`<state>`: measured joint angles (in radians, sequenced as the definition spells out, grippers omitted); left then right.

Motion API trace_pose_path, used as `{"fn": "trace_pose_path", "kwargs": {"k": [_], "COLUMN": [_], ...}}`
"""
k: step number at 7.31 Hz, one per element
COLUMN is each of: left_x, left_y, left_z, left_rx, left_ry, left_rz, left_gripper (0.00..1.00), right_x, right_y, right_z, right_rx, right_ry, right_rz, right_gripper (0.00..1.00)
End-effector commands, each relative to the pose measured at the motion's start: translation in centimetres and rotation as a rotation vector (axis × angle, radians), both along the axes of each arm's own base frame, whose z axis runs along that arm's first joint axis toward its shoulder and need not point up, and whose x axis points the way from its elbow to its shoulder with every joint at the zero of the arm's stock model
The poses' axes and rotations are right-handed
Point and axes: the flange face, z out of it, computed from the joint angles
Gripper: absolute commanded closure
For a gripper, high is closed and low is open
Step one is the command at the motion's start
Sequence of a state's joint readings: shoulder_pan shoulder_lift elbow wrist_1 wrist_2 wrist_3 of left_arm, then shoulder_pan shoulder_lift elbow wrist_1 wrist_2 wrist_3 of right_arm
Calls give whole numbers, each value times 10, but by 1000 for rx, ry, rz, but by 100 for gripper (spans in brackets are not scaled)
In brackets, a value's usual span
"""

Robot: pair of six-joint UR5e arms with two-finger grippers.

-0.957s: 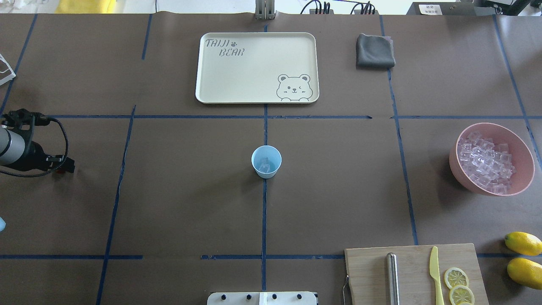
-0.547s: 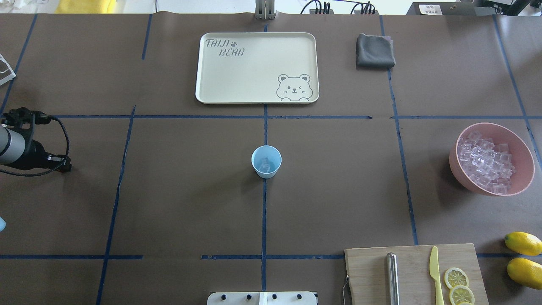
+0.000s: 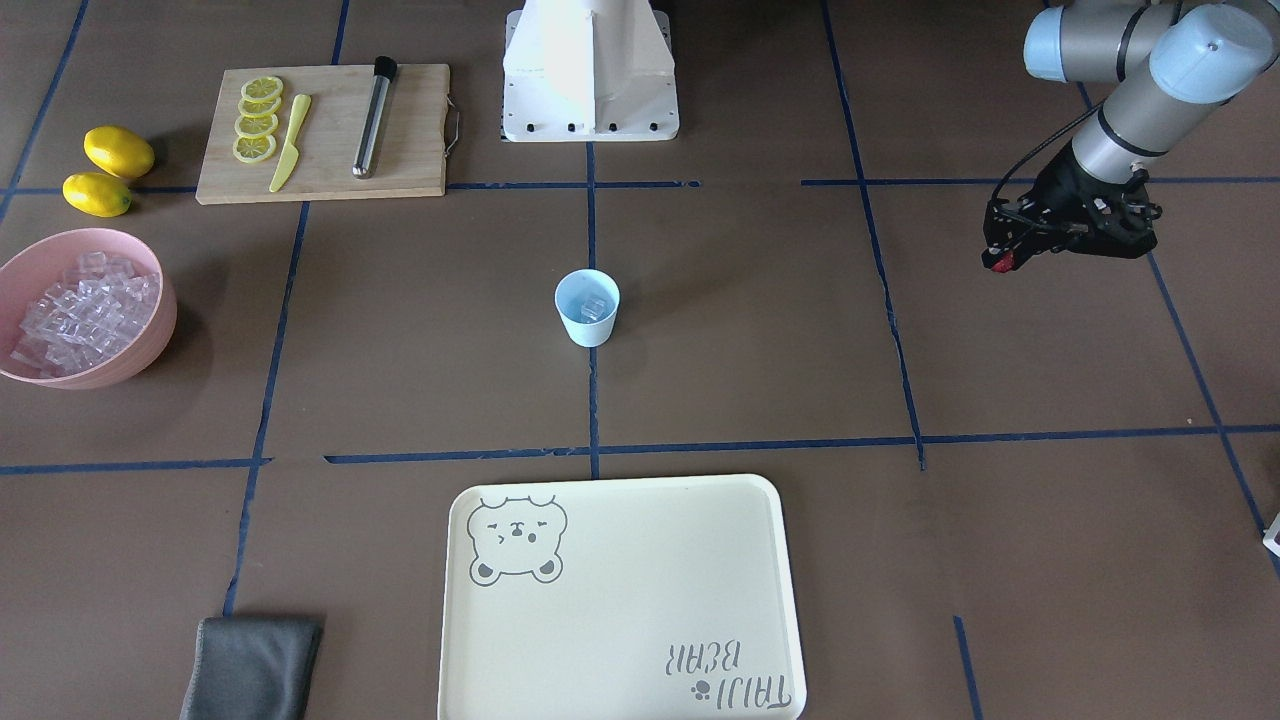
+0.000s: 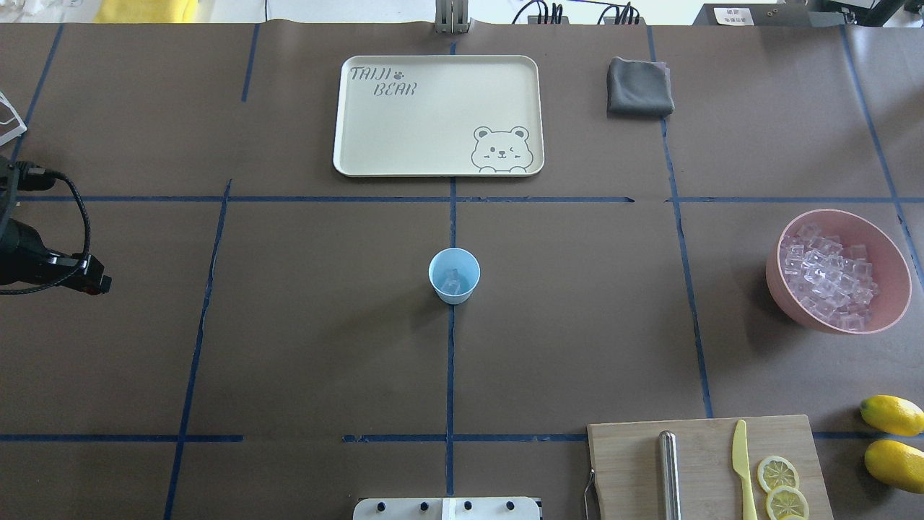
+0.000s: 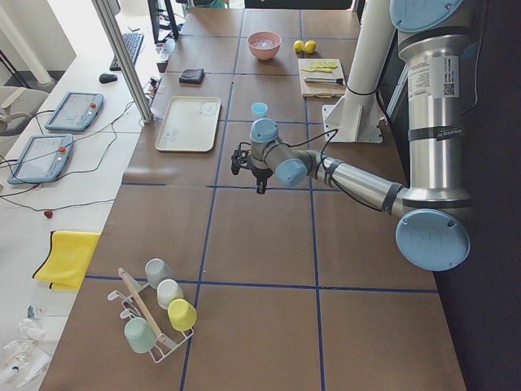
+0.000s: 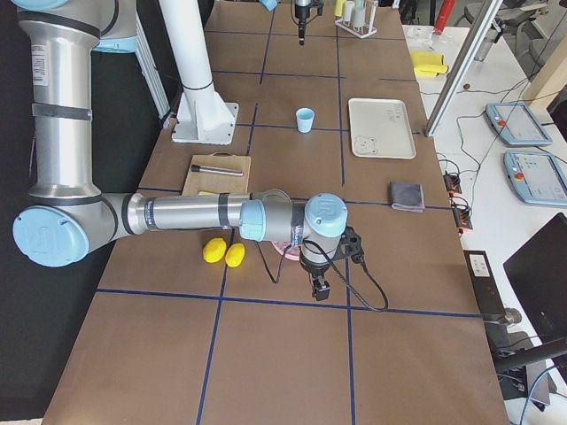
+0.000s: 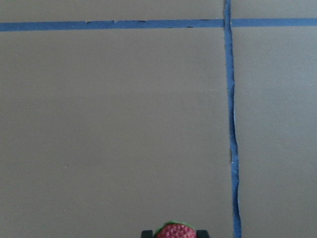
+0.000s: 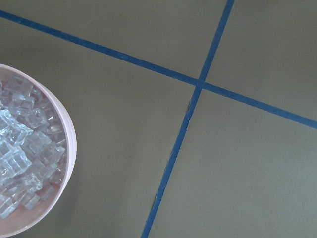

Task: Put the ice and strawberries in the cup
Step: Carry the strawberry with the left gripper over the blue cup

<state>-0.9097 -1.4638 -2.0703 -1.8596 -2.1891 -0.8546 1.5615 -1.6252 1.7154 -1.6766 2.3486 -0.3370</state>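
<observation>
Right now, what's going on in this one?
The left hand grips a strawberry far out on the robot's left, well away from the blue cup at the centre. The cup already holds a few ice cubes but no strawberry yet. The right hand hangs beside the pink bowl of ice. Whether it is open cannot be told.

table (image 4: 289, 347): covered in brown paper, gridded with blue tape lines (image 4: 450, 375) | desk (image 5: 81, 204): white, runs alongside the table, holds two tablets (image 5: 74, 110), keyboard (image 5: 129, 49), mouse (image 5: 108, 78), yellow cloth (image 5: 67, 257) | post (image 5: 124, 61): metal, rises at the desk's edge | light: bright, even, casts soft shadows
</observation>
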Motion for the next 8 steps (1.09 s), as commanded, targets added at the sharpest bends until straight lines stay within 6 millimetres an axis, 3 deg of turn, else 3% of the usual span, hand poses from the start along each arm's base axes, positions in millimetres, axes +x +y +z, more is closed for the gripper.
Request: {"fn": "trace_pose_path", "kwargs": {"k": [1, 3, 5, 6, 8], "left_x": [-15, 3, 76, 115, 178], "left_y": [15, -7, 8, 16, 10], "left_z": [-85, -144, -215, -236, -265], "left_rx": [-13, 22, 59, 34, 28], "left_ry": [-31, -94, -113, -100, -116], "left_rz": [10, -36, 23, 6, -23], "left_gripper": [100, 100, 100, 100, 100], "right_x": [0, 1, 4, 12, 30], "right_y": [0, 0, 7, 15, 35], "right_z": [-2, -2, 5, 11, 26], "right_rx": [4, 5, -10, -24, -53], "right_ry": [0, 0, 6, 6, 3], "right_rz": [1, 1, 7, 25, 67], "right_gripper": [0, 0, 0, 0, 0]}}
